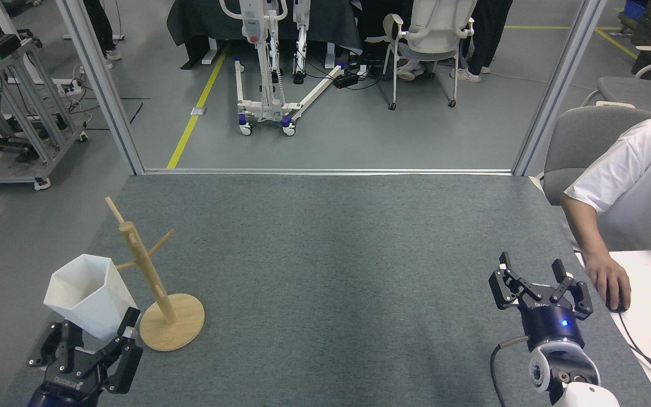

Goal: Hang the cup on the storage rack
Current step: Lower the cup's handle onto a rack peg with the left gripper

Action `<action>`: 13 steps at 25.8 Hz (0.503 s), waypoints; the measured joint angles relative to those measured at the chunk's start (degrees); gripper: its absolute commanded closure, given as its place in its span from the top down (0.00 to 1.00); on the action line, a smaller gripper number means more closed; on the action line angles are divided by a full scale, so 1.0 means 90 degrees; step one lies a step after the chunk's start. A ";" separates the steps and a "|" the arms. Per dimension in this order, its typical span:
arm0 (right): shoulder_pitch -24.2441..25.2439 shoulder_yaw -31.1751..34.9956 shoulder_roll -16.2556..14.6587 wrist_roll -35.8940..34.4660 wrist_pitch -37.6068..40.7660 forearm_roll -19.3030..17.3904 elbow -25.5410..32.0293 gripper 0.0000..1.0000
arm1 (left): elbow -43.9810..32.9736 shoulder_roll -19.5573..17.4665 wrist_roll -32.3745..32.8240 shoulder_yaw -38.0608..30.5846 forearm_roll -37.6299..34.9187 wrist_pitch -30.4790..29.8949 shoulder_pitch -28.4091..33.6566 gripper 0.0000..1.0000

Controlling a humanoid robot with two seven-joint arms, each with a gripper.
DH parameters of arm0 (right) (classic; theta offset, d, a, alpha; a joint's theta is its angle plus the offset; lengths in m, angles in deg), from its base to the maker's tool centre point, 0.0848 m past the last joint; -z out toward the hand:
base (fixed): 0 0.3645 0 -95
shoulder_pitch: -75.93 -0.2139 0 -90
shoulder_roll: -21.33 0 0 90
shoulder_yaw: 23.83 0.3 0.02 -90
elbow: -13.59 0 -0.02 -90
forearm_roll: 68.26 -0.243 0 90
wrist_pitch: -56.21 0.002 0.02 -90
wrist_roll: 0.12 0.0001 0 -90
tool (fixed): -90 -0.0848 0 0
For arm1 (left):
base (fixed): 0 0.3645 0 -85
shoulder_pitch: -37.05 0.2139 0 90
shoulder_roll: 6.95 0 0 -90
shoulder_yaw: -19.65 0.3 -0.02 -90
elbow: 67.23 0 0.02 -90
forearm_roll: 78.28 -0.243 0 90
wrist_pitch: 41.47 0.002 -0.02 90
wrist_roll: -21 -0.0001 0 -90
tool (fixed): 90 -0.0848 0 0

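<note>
Gripping the cup [89,295] low on its body, the left tool [95,338] sits at the bottom left of the head view, its dark fingers [128,322] closed against the narrow lower part of the white faceted mug. The cup is tilted, its angular open rim facing up and to the left, and it is lifted just left of the storage rack [156,282]; whether its side touches the lowest left peg cannot be told from this angle, since the cup overlaps the peg's tip. No peg carries the cup. The storage rack stands upright on the grey felt-covered tabletop [331,271], its round disc base flat on the surface, thin pegs angling outward from the single post. At the lower right, the right tool [534,277] hovers over the tabletop with its fingers spread wide and nothing between them, well apart from the rack. Just beside it to the right, a person's hand [611,280] rests on a mouse [615,305] on a white desk [650,294], the arm emerging from a white sleeve [625,164].
</note>
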 measured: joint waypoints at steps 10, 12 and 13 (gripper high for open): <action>0.0007 0.0000 0.0013 0.0012 0.0003 0.0000 -0.0002 0.99 | 0.1355 -0.0179 -0.0813 0.0000 -0.0975 0.0627 -0.0768 0.00; 0.0007 0.0000 0.0014 0.0013 0.0006 0.0000 -0.0004 0.99 | 0.1456 -0.0214 -0.0842 0.0004 -0.0991 0.0642 -0.0815 0.00; 0.0007 0.0000 0.0017 0.0013 0.0006 0.0000 -0.0005 0.99 | 0.1483 -0.0225 -0.0851 0.0005 -0.0994 0.0647 -0.0828 0.00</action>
